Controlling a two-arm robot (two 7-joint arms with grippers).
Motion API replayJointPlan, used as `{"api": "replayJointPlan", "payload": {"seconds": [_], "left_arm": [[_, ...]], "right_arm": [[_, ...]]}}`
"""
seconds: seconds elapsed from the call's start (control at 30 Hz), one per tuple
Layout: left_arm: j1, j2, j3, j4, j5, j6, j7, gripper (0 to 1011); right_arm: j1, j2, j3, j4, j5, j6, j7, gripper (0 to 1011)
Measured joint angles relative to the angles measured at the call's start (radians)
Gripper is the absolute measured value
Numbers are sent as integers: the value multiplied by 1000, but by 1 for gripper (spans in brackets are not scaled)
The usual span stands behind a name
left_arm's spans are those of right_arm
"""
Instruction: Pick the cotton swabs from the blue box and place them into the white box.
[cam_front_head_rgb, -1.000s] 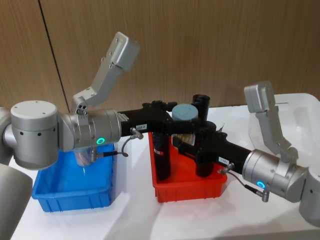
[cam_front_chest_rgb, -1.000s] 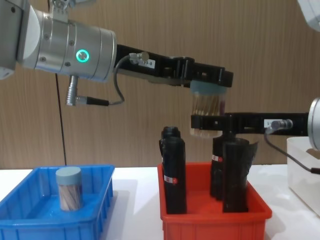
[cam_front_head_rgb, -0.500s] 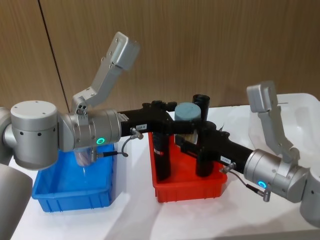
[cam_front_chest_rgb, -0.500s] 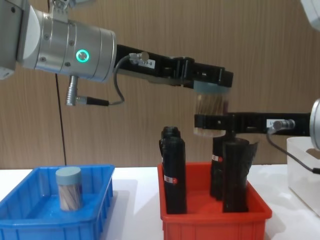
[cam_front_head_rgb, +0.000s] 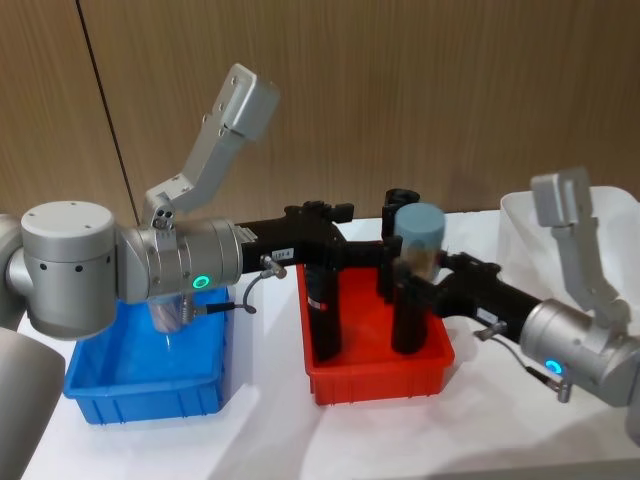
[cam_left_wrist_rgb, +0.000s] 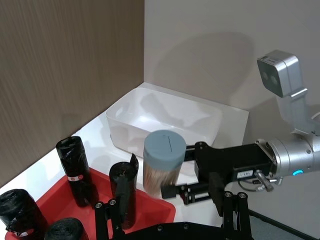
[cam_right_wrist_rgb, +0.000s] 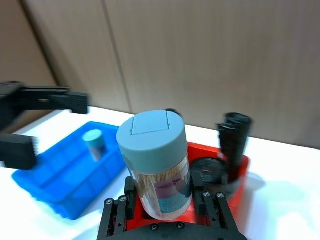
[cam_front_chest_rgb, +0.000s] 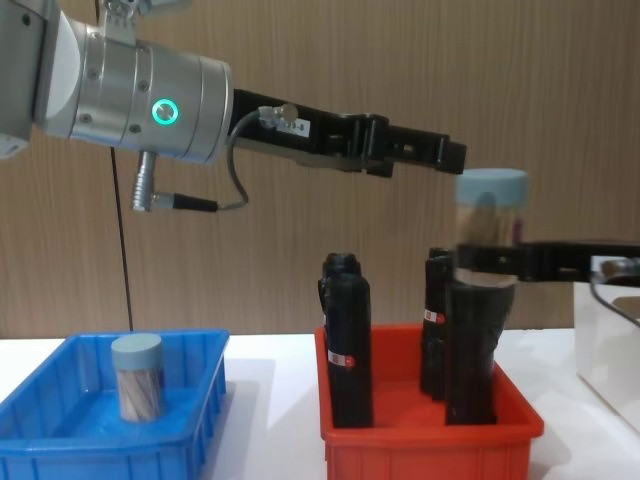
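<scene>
One jar of cotton swabs (cam_front_head_rgb: 418, 236) with a pale blue-grey lid hangs above the red bin, and my right gripper (cam_front_head_rgb: 415, 275) is shut on its lower body. The chest view has this jar (cam_front_chest_rgb: 489, 220) right of my left gripper (cam_front_chest_rgb: 445, 158), which is open, holds nothing and is still stretched over the red bin. From the right wrist the jar (cam_right_wrist_rgb: 155, 165) stands upright between the fingers (cam_right_wrist_rgb: 127, 200). A second jar (cam_front_chest_rgb: 137, 378) stands in the blue box (cam_front_chest_rgb: 60, 430). The white box (cam_front_head_rgb: 520, 215) sits at the far right.
A red bin (cam_front_head_rgb: 380, 375) with several tall black wrapped rolls (cam_front_chest_rgb: 347, 340) stands between the blue box (cam_front_head_rgb: 145, 370) and the white box (cam_front_chest_rgb: 610, 340). The held jar hovers just above one roll (cam_front_chest_rgb: 470, 350). A wooden wall closes off the back.
The left gripper has let go of the jar's lid. The right gripper has carried the jar to the right, away from the left gripper, toward the white box. The left arm has stayed put.
</scene>
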Motion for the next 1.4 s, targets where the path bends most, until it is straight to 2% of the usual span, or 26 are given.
{"api": "replayJointPlan", "payload": {"seconds": [0.5,0.87,1.3,1.4], "left_arm": [[0,0,0,0,0,0,0,1004],[0,0,0,0,0,0,0,1004],[0,0,0,0,0,0,0,1004],[0,0,0,0,0,0,0,1004]], "right_arm": [[7,48,63,74,2,-44,-109,652],[33,82,116,165,-9,-75,-193,652],[62,100,149,257,-12,-85,-233,652],[68,102,154,275,-10,-88,-235,715]]}}
